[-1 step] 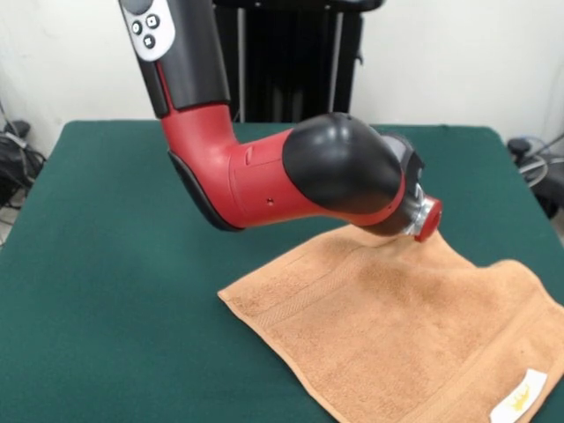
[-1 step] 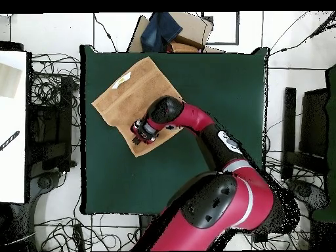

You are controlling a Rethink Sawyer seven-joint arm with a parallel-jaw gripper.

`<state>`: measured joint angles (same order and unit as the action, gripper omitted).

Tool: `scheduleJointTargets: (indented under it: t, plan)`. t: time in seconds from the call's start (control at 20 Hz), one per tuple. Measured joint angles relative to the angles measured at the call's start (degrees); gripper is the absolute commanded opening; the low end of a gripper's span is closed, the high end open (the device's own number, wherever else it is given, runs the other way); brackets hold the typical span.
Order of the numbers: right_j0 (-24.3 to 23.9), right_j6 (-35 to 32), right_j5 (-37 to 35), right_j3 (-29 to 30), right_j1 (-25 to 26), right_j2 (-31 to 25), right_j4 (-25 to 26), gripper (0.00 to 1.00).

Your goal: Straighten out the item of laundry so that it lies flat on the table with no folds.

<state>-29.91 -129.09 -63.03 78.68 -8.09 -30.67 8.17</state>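
The item of laundry (image 1: 405,335), a light orange-tan towel, lies spread on the green table (image 1: 106,264), turned at an angle to its edges. A white label (image 1: 520,397) sits near the middle of one edge. Its far edge shows a slight ripple beside the arm's wrist (image 1: 352,172), which hides most of the gripper in the front view. In the overhead view the gripper (image 2: 143,130) is low over the towel (image 2: 128,92), close to the corner nearest the robot's base. Whether it is holding the cloth does not show.
The towel sits toward one corner of the table (image 2: 216,85). A cardboard box with blue cloth (image 2: 167,31) lies just beyond the table's edge. Cables (image 2: 56,98) and a white surface (image 2: 13,131) flank the table.
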Motion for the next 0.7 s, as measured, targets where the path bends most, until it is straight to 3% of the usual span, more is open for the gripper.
scheduleJointTargets:
  t: [0.7]
  plan:
    - [-3.4,0.0,0.0,4.0,1.3,3.2,2.9,0.0]
